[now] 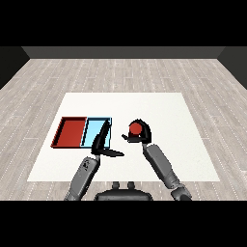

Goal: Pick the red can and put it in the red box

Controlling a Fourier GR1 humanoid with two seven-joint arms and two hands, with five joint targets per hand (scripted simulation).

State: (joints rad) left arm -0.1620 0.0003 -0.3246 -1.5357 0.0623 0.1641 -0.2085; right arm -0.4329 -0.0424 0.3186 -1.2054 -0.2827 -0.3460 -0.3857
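Right hand (pixel 140 136): curled round the red can (pixel 135 129), you've got it, right of both trays.
Left hand (pixel 100 144): fingers straight, idle over the blue tray (pixel 107 123).
Red tray (pixel 62 129): far left; carry the can upright, clear across the blue tray.

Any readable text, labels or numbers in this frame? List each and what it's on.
None readable.
Red can, held by the right hand: no print visible.
Red tray and blue tray: plain.
Table: plain white.
Left hand: no markings.
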